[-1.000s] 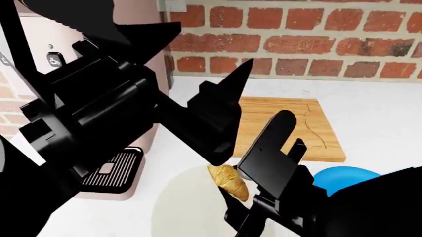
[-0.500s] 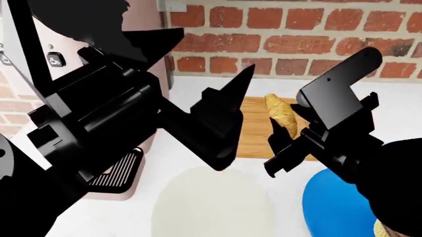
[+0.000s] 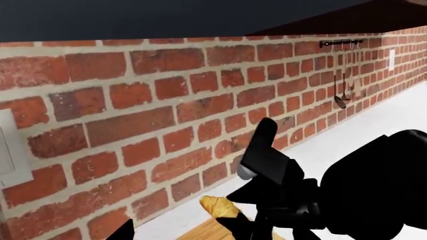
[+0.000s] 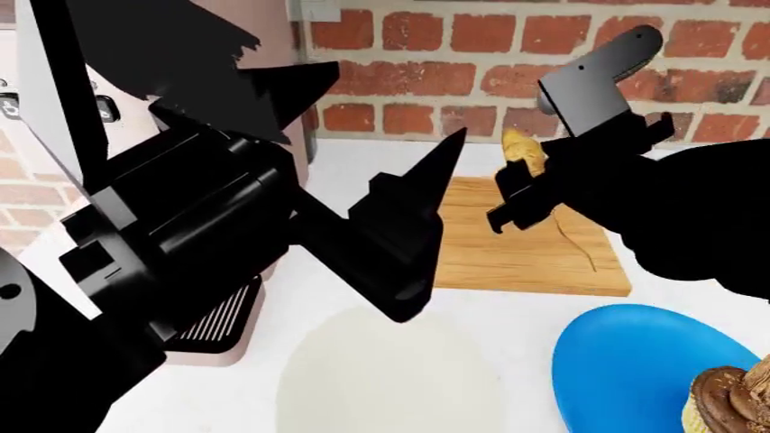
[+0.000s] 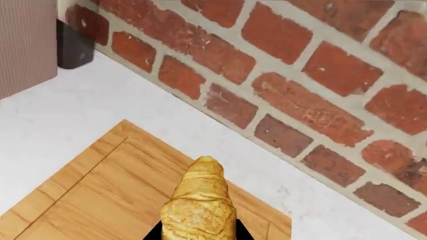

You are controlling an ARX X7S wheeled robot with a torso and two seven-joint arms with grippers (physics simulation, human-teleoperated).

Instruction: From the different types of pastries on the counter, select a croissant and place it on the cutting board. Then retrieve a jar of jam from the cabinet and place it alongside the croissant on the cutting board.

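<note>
The right gripper [image 4: 520, 176] was clamped on the croissant [image 4: 524, 150], holding it in the air above the far edge of the cutting board [image 4: 529, 253], close to the brick wall [image 4: 481, 54]. Only 1 tapered end of the pastry poked out beyond the fingers. It looked light, soft and flaky, likely to crush or crumble, so a gentle squeeze across its thicker middle seemed wisest. The left gripper [image 4: 416, 225] hung spread wide and empty, nearer the camera, above the counter [image 4: 722, 207]. A cupcake [image 4: 728, 397] sat on a blue plate [image 4: 626, 370], beside 1 cream plate [image 4: 385, 379].
</note>
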